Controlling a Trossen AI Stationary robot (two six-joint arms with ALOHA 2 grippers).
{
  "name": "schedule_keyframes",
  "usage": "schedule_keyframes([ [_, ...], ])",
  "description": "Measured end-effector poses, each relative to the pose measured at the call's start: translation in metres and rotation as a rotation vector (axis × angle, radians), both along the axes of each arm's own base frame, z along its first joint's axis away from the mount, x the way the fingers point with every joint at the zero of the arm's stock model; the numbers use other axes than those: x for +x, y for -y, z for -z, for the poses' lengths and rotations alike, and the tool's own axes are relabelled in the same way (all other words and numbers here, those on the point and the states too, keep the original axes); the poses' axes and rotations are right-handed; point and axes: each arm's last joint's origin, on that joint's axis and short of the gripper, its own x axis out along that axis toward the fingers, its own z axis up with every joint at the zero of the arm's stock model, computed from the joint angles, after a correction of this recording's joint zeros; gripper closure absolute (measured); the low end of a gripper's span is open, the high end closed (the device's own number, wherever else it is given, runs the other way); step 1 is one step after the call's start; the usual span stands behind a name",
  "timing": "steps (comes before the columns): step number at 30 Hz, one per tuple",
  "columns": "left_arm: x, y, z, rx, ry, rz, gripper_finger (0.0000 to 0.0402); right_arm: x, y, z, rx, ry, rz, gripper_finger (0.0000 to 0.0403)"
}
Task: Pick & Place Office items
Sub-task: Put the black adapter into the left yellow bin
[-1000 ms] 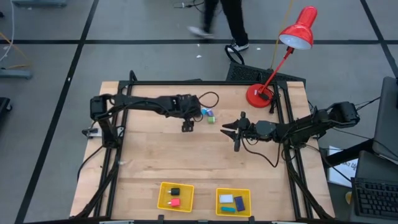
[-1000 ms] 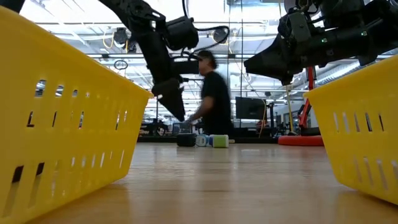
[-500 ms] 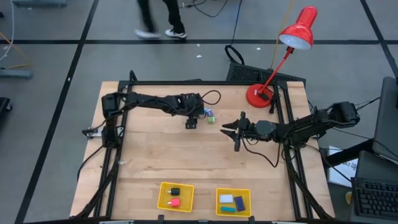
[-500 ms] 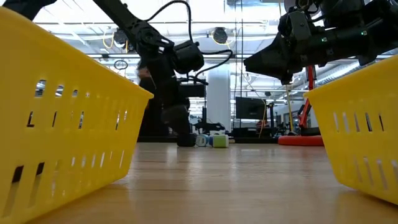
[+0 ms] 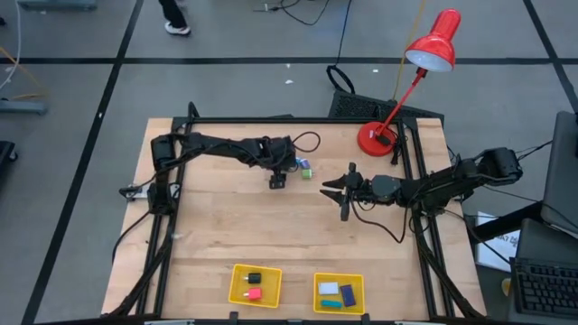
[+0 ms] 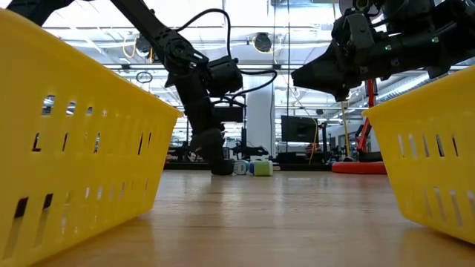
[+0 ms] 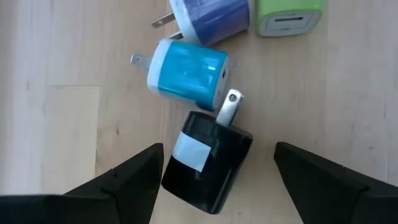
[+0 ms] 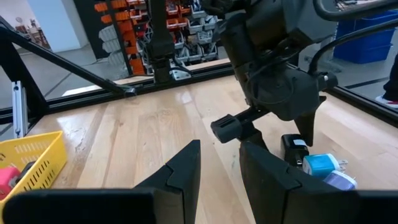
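Note:
Several small charger plugs lie together at the table's far middle: a black one (image 7: pixel 208 162) on its side, a light blue one (image 7: pixel 189 73), a purple-blue one (image 7: pixel 208 15) and a green one (image 7: pixel 289 15). My left gripper (image 7: pixel 219 149) points steeply down at the black plug (image 5: pixel 277 182), low over the table (image 6: pixel 219 159). It is open, one finger on each side of the plug, apart from it. My right gripper (image 5: pixel 330 188) hangs level above the table's right middle, its fingers (image 8: pixel 186 168) a narrow gap apart with nothing between them.
Two yellow trays stand at the near edge: the left one (image 5: pixel 256 285) holds a black and a pink-red item, the right one (image 5: pixel 339 292) several bluish ones. A red desk lamp (image 5: pixel 397 99) stands at the far right corner. Bare wood lies between plugs and trays.
My left gripper has come down toward the black plug and a little toward the table's right edge, and now stands low over it. The plugs have not moved. A person beyond the far edge has walked off to the left.

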Motion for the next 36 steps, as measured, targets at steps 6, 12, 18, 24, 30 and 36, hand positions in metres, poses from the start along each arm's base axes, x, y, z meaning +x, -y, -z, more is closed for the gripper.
schedule_keyframes([
  [6, -0.004, 0.005, 0.002, -0.027, -0.055, -0.002, 0.0095, 0.0, 0.0, 0.0, 0.0, 0.0, 0.0, 0.0303],
  [12, -0.004, 0.01, 0.002, -0.057, -0.063, 0.013, 0.0154, 0.0, 0.0, 0.0, 0.0, -0.003, 0.0, 0.0303],
  [18, 0.002, 0.014, 0.001, -0.061, 0.0, -0.075, 0.0213, 0.0, 0.0, 0.001, 0.0, -0.006, 0.0, 0.0303],
  [24, 0.008, 0.015, 0.0, -0.101, 0.077, -0.145, 0.0236, 0.0, 0.0, 0.001, 0.0, -0.006, 0.0, 0.0303],
  [30, 0.008, 0.014, 0.0, -0.153, 0.096, -0.216, 0.0189, 0.0, 0.0, 0.001, 0.0, -0.007, 0.0, 0.0303],
  [36, 0.008, 0.014, 0.0, -0.171, 0.105, -0.26, 0.0134, 0.0, 0.0, 0.001, 0.0, -0.007, 0.0, 0.0303],
])
